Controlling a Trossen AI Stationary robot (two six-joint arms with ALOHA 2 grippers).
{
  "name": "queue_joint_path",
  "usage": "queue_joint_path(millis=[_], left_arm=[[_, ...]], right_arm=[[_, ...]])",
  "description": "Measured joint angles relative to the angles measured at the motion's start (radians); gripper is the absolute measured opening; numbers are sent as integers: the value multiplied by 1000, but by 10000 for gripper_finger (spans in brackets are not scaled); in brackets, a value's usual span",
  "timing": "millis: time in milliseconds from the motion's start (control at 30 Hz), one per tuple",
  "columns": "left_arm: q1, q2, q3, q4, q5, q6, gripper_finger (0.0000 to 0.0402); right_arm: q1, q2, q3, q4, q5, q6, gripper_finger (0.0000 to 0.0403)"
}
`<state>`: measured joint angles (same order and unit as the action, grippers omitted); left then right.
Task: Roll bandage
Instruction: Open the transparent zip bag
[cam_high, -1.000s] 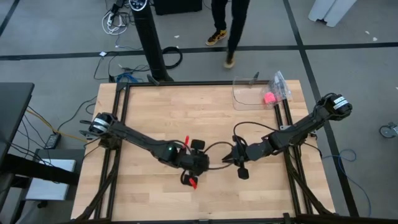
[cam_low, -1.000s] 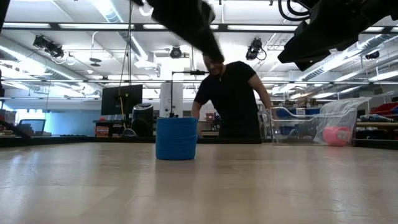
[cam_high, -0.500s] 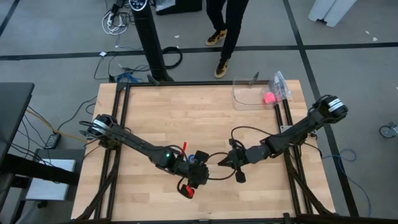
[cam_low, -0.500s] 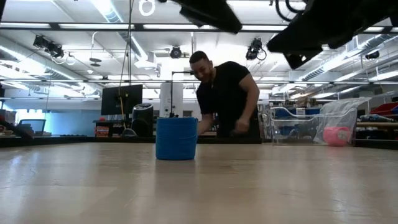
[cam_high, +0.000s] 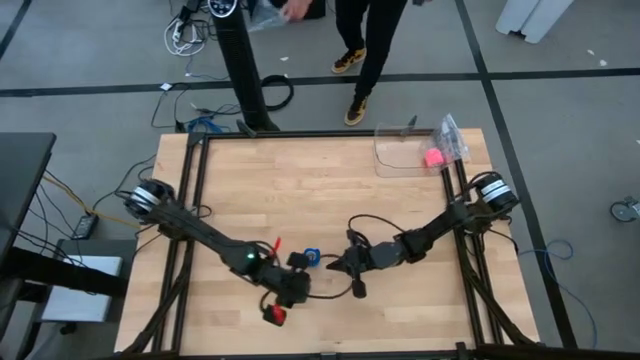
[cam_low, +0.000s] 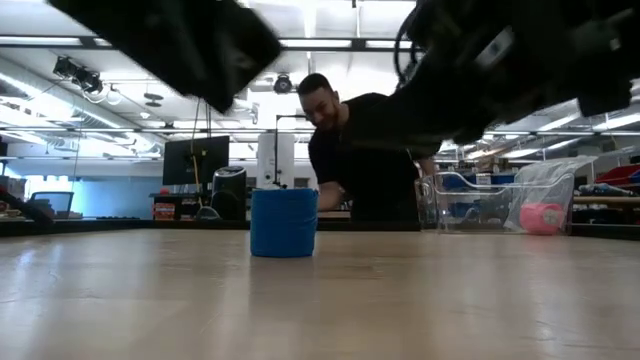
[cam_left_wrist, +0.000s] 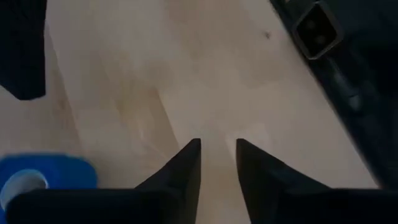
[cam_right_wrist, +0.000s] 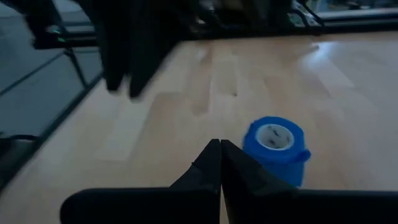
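Note:
The bandage (cam_high: 310, 256) is a bright blue coil with a hollow centre. It stands on one flat end on the wooden table, near the middle; it also shows in the low view (cam_low: 284, 223). My left gripper (cam_high: 296, 286) hovers just to its near left, with its fingers a narrow gap apart over bare wood (cam_left_wrist: 217, 146). The coil shows beside it in the left wrist view (cam_left_wrist: 37, 177). My right gripper (cam_high: 336, 264) is shut and empty just right of the coil (cam_right_wrist: 273, 146). Neither gripper touches it.
A clear plastic container (cam_high: 400, 150) stands at the far right of the table, with a pink ball (cam_high: 432, 157) beside it. A person (cam_low: 365, 150) moves behind the far edge. Black frame rails (cam_high: 190, 200) run along both sides.
My left gripper has drawn back from over the coil toward the table's near left, uncovering it. My right gripper has moved left toward the coil. The coil has stayed upright in place. The person behind the table has shifted about.

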<state>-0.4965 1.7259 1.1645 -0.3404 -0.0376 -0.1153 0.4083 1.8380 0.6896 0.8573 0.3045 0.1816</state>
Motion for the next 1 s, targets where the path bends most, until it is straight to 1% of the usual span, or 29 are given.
queue_joint_path(millis=[100, 233, 333, 433, 567, 767, 867, 1000], left_arm=[[-29, -95, -112, 74, -54, -73, 87], [-64, -212, -282, 233, -154, -186, 64], [-70, -260, -391, 335, -191, -269, 51], [-70, -275, -457, 416, -201, -325, 39], [-71, -276, -494, 448, -201, -356, 29], [-71, -276, -485, 451, -204, -334, 27], [-64, -276, -474, 421, -212, -333, 27], [-58, -276, -474, 343, -246, -339, 27]], right_arm=[[-11, 31, 22, 0, 24, 11, 3], [-14, 37, 25, 3, 53, 16, 1], [-14, 36, 24, -1, 66, 16, 2], [-14, 35, 25, 2, 66, 16, 2], [-14, 35, 25, 0, 66, 17, 1], [-13, 34, 25, -3, 66, 17, 3], [-13, 34, 25, -4, 66, 18, 2], [-9, 34, 25, -6, 65, 21, 3]])
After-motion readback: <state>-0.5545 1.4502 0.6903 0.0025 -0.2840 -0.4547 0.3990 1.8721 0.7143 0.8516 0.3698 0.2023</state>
